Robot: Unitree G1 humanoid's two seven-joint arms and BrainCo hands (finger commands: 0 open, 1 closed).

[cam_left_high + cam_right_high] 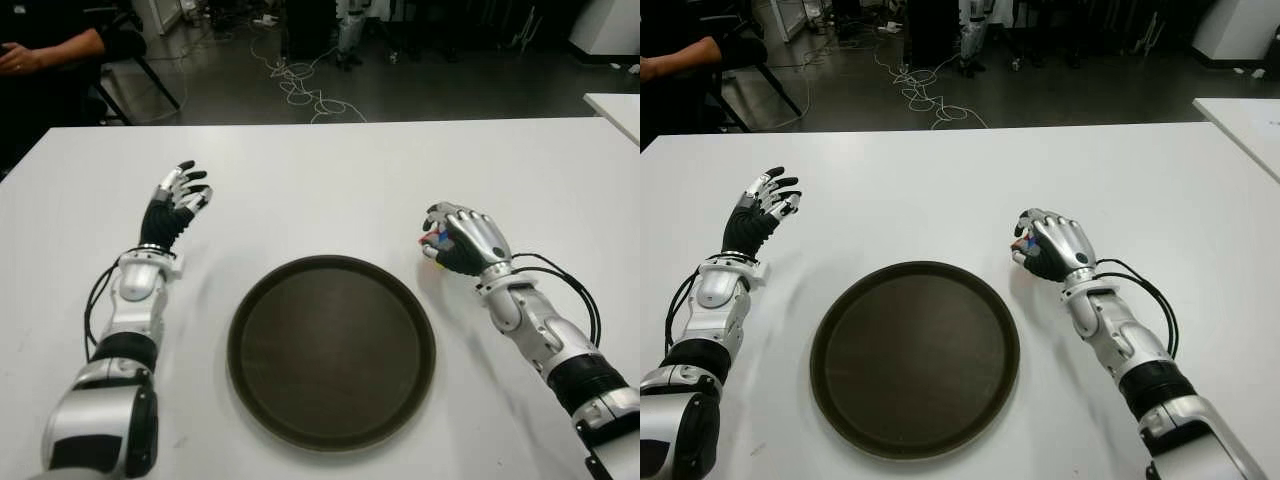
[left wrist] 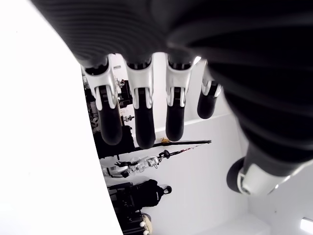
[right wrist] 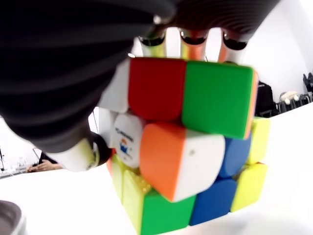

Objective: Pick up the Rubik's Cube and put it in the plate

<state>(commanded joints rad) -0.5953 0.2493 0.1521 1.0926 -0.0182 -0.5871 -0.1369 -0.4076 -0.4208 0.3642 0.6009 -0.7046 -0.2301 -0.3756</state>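
Note:
My right hand (image 1: pixel 452 243) is curled around the Rubik's Cube (image 1: pixel 431 243) on the white table (image 1: pixel 330 180), just right of the plate's upper right rim. The right wrist view shows the cube (image 3: pixel 188 147) filling the palm, its red, green, orange, blue and yellow tiles close up, with fingers (image 3: pixel 193 46) wrapped over its top. The plate (image 1: pixel 331 350) is a round dark brown tray in the table's middle front, with nothing in it. My left hand (image 1: pixel 178 200) shows to the left of the plate with fingers spread and nothing in it.
A person's arm (image 1: pixel 50 50) shows at the far left beyond the table. Cables (image 1: pixel 300 85) lie on the dark floor behind. Another white table corner (image 1: pixel 615 105) shows at the far right.

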